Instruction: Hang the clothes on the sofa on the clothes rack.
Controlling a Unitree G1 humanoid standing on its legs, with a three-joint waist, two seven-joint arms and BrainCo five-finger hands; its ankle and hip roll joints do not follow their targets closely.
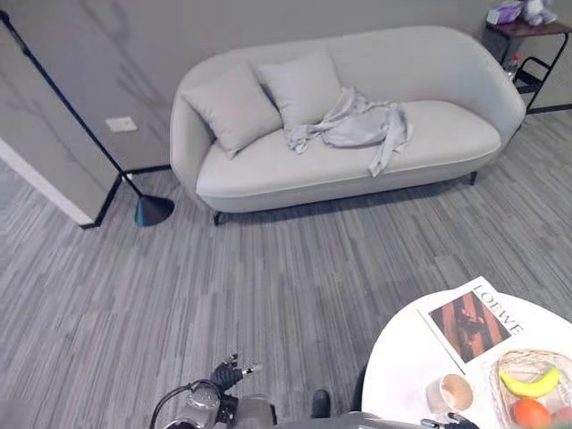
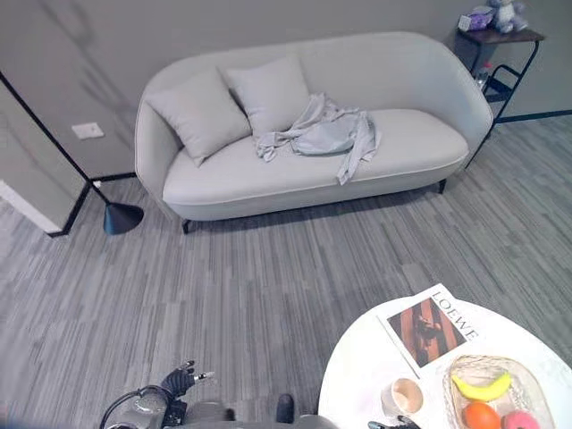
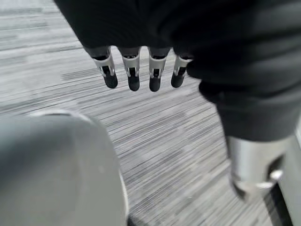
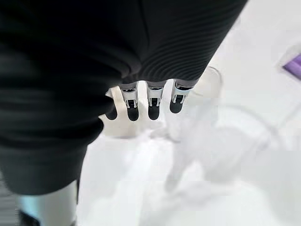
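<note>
A crumpled light grey garment (image 1: 357, 125) lies on the seat of the pale grey sofa (image 1: 268, 174), just right of its two cushions, with one sleeve hanging over the front edge. My left hand (image 1: 228, 373) is low at the near edge, far from the sofa. In the left wrist view its fingers (image 3: 132, 73) are straight over bare floor and hold nothing. My right hand (image 4: 149, 101) hovers over the round white table (image 1: 402, 357), fingers straight and empty.
A thin black slanted pole on a cone base (image 1: 152, 210) stands left of the sofa by the wall. The white table carries a magazine (image 1: 471, 322), a cup (image 1: 451, 391) and a fruit basket (image 1: 534, 386). A black side table (image 1: 527, 40) stands back right.
</note>
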